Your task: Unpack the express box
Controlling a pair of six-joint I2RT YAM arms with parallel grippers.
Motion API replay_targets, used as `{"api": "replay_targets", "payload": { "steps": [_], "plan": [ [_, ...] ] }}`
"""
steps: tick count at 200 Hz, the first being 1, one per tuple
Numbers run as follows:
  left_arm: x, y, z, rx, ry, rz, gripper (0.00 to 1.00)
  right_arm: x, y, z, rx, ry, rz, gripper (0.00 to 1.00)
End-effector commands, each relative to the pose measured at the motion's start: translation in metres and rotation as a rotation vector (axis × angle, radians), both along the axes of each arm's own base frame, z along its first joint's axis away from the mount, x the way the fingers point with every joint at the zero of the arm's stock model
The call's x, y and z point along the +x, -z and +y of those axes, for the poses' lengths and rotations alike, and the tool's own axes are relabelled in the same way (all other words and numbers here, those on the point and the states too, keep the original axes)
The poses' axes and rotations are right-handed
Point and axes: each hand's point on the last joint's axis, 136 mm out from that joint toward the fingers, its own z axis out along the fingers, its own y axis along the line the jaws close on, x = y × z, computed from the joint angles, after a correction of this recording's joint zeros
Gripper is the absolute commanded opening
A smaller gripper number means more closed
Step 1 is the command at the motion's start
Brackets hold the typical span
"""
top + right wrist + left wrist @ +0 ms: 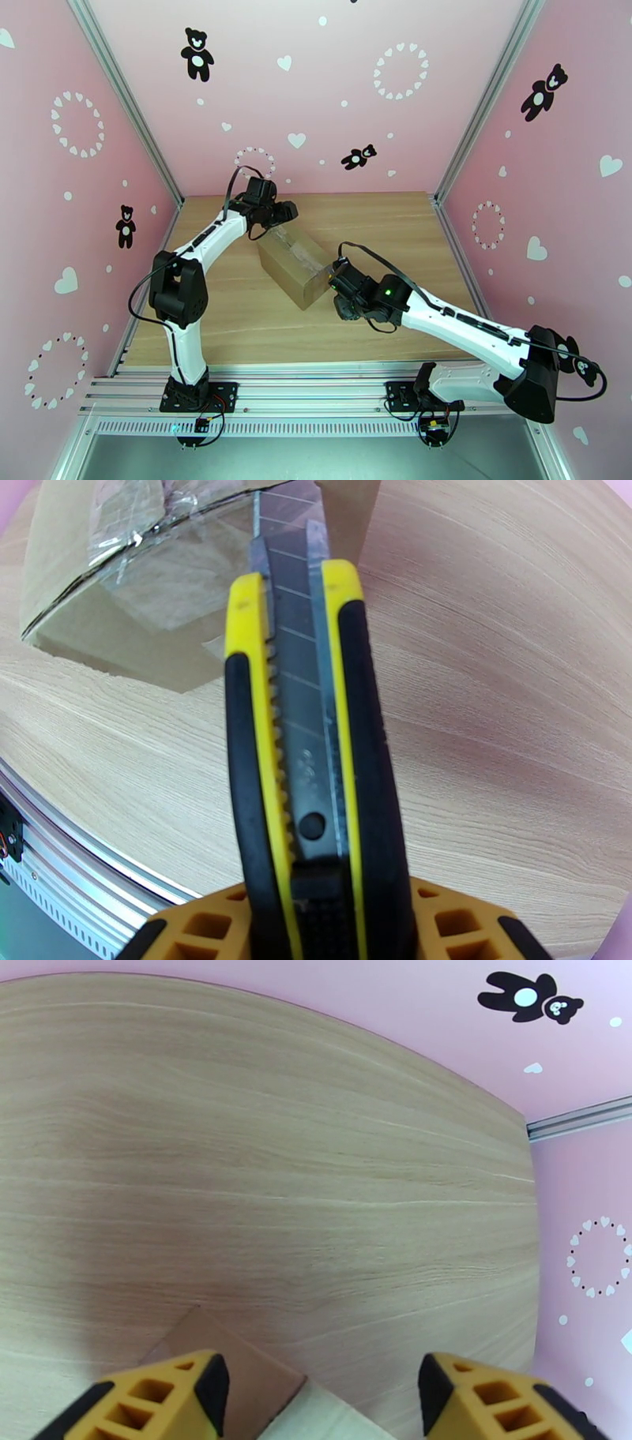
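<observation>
Box place: the express box (294,264) lies mid-table on the wooden table (395,229), flaps closed, with clear tape (134,527) across its top seam.
Box axis: its long side runs diagonally, from far left to near right.
Left gripper: the left gripper (280,213) hangs over the box's far-left end. Its jaws are wide apart with nothing between them, and a box corner sits just under one finger in the wrist view.
Right gripper: the right gripper (341,288) is clamped on the handle of a yellow-and-black utility knife (304,740), blade (288,559) extended.
Key relation: the box lies straight ahead of the blade. The tip is at the near-right end by the taped edge and points far-left, roughly along the long axis. Whether it touches cannot be told.
Nearer arm: each arm is at one end; the right carries the tool.
Next move, judged: run the blade along the seam toward the far left while the left gripper steadies that end.
Risk, judged: the box may slide if not held.
</observation>
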Motion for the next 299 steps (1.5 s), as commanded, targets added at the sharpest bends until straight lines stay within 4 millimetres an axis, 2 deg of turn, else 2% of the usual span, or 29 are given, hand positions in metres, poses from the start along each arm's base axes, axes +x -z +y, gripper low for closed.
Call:
{"api": "replay_targets", "payload": {
  "steps": [1,81,135,165,214,250,273,299],
  "plan": [
    [-0.04,0.023,-0.047,-0.036,0.143,0.149,0.69,0.017,-0.024,0.031,0.116,-0.04,-0.086,0.0],
    [-0.001,-0.013,-0.039,0.001,0.069,0.091,0.69,0.014,-0.017,0.023,0.105,-0.014,-0.08,0.0],
    [0.004,-0.031,-0.032,-0.004,0.05,0.064,0.7,0.014,-0.014,0.022,0.099,-0.005,-0.077,0.0],
    [0.003,-0.031,-0.03,0.007,0.053,0.073,0.7,0.015,-0.012,0.021,0.094,0.002,-0.076,0.0],
    [-0.002,-0.038,-0.018,0.021,0.032,0.066,0.7,0.014,-0.009,0.019,0.081,0.008,-0.065,0.0],
    [-0.015,-0.054,-0.002,0.027,0.006,0.044,0.69,0.013,-0.007,0.016,0.071,0.015,-0.06,0.0],
    [-0.03,-0.061,0.011,0.029,-0.026,0.041,0.7,0.011,-0.005,0.015,0.065,0.016,-0.055,0.0],
    [-0.056,-0.068,0.026,0.023,-0.051,0.033,0.7,0.01,-0.004,0.014,0.068,0.019,-0.053,0.0]
  ]
}}
